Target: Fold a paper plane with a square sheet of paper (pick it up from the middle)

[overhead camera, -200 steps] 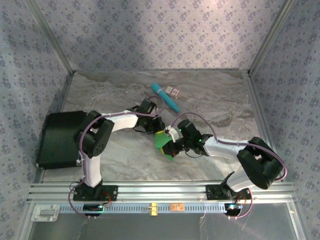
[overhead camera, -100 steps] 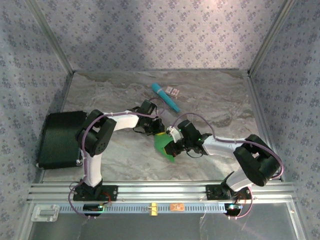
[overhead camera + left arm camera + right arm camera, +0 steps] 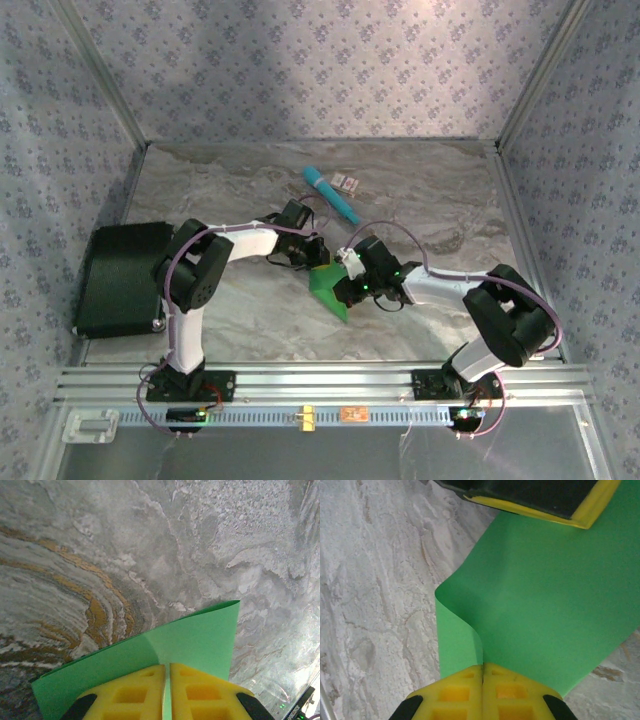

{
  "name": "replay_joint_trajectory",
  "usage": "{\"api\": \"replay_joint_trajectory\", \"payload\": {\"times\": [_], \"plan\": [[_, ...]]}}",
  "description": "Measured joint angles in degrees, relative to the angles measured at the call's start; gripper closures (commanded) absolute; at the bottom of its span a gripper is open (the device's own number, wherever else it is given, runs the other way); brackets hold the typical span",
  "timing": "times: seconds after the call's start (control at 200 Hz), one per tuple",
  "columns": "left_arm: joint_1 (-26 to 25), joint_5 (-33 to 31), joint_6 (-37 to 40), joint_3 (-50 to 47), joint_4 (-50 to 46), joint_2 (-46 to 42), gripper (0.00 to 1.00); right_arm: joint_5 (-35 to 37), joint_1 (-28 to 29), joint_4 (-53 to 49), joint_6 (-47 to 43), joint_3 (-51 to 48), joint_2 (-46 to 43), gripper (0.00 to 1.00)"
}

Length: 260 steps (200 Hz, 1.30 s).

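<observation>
Top external camera: the square sheet of paper (image 3: pixel 327 288) sits bent near the middle of the table (image 3: pixel 250 180), held from two sides. The left gripper (image 3: pixel 167 669) is pinched tight on one edge of it, and the right gripper (image 3: pixel 483 669) is clamped on another edge (yellow fingers (image 3: pixel 455 694) pressed together). A black tray (image 3: pixel 120 278), maybe just a flat pad, lies far left; what it holds is unclear.

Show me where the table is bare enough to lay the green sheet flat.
Bare: the far-right table between the teal stick and the right wall; the near strip between the green sheet and the rail. Crowded: the middle, where left gripper and right gripper pinch it, plus the black case at left.
</observation>
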Motion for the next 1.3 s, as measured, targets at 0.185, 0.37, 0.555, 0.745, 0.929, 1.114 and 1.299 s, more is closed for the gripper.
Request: {"api": "replay_joint_trajectory", "payload": {"times": [0.185, 0.37, 0.555, 0.745, 0.929, 1.114, 1.299], "plan": [[0.0, 0.0, 0.0, 0.0, 0.0, 0.0, 0.88, 1.5, 0.0, -0.9, 0.0, 0.1, 0.8, 1.00], [0.0, 0.0, 0.0, 0.0, 0.0, 0.0, 0.88, 2.4, 0.3, -1.5, 0.0, 0.8, 1.6, 1.00], [0.0, 0.0, 0.0, 0.0, 0.0, 0.0, 0.88, 3.6, 0.6, -2.2, 0.0, 1.0, 1.8, 1.00], [0.0, 0.0, 0.0, 0.0, 0.0, 0.0, 0.88, 4.1, 0.8, -3.0, 0.0, 1.2, 1.9, 1.00], [0.0, 0.0, 0.0, 0.0, 0.0, 0.0, 0.88, 4.7, 0.9, -3.5, 0.0, 1.2, 1.9, 1.00], [0.0, 0.0, 0.0, 0.0, 0.0, 0.0, 0.88, 5.2, 0.9, -3.5, 0.0, 1.2, 1.9, 1.00], [0.0, 0.0, 0.0, 0.0, 0.0, 0.0, 0.88, 5.2, 0.9, -3.5, 0.0, 1.2, 1.9, 1.00]]}}
